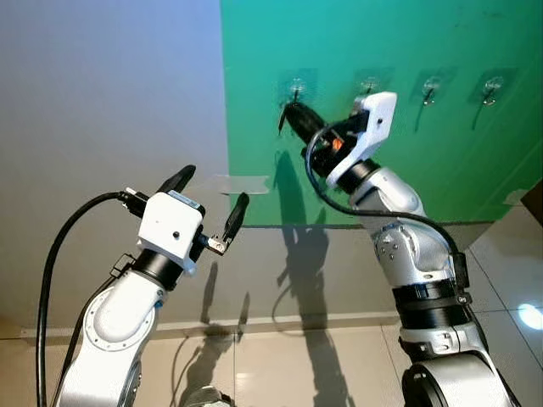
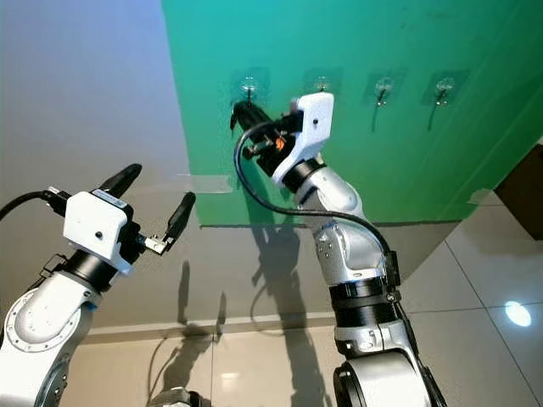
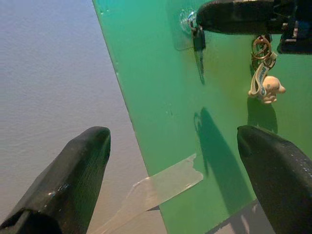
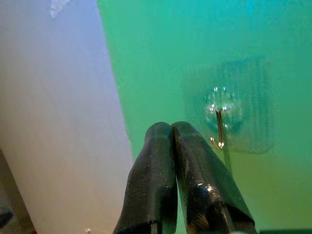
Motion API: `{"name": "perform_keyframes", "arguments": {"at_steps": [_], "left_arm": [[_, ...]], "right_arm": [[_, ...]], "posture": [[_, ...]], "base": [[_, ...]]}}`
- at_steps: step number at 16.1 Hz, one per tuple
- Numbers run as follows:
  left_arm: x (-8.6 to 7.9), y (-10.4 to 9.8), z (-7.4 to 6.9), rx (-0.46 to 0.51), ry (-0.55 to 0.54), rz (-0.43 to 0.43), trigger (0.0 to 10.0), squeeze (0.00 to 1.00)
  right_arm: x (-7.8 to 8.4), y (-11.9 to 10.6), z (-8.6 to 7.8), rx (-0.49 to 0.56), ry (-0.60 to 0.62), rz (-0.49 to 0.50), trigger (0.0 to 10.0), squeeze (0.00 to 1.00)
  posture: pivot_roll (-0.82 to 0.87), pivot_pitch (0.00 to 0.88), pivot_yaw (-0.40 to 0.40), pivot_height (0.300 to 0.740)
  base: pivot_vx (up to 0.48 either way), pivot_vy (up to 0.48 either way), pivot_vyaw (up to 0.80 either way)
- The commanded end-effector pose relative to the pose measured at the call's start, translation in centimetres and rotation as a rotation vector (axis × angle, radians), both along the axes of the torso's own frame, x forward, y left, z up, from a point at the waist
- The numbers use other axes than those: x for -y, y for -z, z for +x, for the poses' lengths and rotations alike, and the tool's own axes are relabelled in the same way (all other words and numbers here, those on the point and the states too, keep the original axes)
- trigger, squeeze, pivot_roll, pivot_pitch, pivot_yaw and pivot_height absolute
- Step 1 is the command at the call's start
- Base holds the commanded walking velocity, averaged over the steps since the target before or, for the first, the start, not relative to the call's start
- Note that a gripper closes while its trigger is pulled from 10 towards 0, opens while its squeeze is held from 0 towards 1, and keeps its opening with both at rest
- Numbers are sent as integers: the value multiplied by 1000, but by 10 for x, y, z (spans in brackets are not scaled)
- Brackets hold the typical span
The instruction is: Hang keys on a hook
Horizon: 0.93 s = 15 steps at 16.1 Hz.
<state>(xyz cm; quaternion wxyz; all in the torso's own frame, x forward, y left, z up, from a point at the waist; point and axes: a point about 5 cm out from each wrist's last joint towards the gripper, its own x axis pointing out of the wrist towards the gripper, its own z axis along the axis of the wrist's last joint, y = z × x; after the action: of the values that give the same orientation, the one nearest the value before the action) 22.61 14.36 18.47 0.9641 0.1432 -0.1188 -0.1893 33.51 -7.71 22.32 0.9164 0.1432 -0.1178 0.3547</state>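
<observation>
A green panel (image 1: 382, 51) on the wall carries a row of clear stick-on hooks. My right gripper (image 1: 288, 113) is raised to the leftmost hook (image 1: 296, 85), its shut fingertips just beside and below the metal hook (image 4: 219, 127). A keyring hangs from the second hook, behind its fingers in the left wrist view: a ring, a white strap and a small beige charm (image 3: 271, 88). A dark blade (image 3: 198, 41) dangles at the fingertips next to the hook. My left gripper (image 1: 215, 188) is held open lower left, in front of the grey wall, with nothing in it.
Three more hooks (image 1: 369, 85) (image 1: 431, 87) (image 1: 491, 85) run to the right on the panel. A strip of clear tape (image 1: 242, 184) holds the panel's left edge to the grey wall (image 1: 102, 102). Tiled floor (image 1: 280, 365) lies below, and dark furniture (image 1: 534, 199) stands far right.
</observation>
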Motion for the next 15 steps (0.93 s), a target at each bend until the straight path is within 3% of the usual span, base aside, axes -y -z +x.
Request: {"name": "perform_keyframes", "arguments": {"at_steps": [1, 15], "left_arm": [[2, -4, 0, 8, 18, 4, 10000, 0], [4, -3, 1, 0, 39, 5, 10000, 0]], "right_arm": [[4, -4, 2, 9, 3, 29, 10000, 0], [12, -4, 10, -30, 48, 69, 10000, 0]], "posture": [[88, 38, -48, 740], [84, 36, -36, 740]], "base": [[0, 0, 0], [0, 0, 0]]}}
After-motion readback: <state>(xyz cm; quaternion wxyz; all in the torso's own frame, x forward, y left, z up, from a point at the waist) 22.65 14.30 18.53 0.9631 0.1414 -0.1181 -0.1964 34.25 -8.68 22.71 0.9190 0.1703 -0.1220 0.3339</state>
